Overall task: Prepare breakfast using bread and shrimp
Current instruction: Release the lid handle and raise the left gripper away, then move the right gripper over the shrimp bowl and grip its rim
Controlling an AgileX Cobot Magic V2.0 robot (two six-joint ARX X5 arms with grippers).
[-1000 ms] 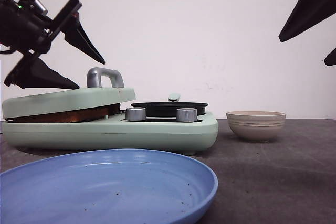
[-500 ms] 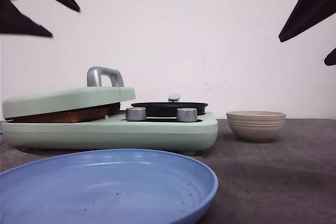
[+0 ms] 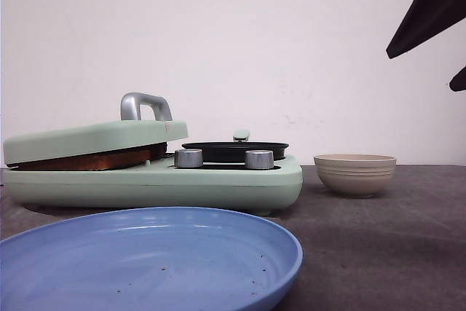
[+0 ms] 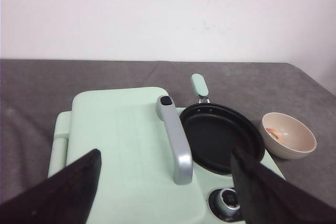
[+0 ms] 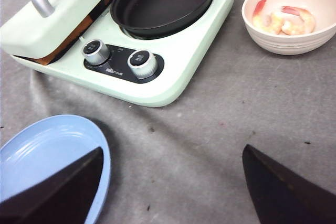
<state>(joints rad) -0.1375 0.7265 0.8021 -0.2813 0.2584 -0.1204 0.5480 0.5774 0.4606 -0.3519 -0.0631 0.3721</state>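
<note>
1. Front: a brown casing [image 3: 87, 159] edge shows under the smooth mint lid [image 3: 95, 138]; glossy blue plate [image 3: 145, 260] nearest.
2. Left wrist: left gripper [image 4: 165, 195], jaws wide apart, above the lid's metal handle [image 4: 176, 137].
3. Right wrist: right gripper [image 5: 170, 192], jaws apart and empty; curled shrimp [image 5: 283, 20] lie in the ribbed beige bowl [image 5: 294, 43].

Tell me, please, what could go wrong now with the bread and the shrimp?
The bread sits under the closed lid; nobody can check it, so it may burn. The shrimp are small and curled in the bowl, so the right tool, wide open, may slip on them or tip the bowl.
</note>
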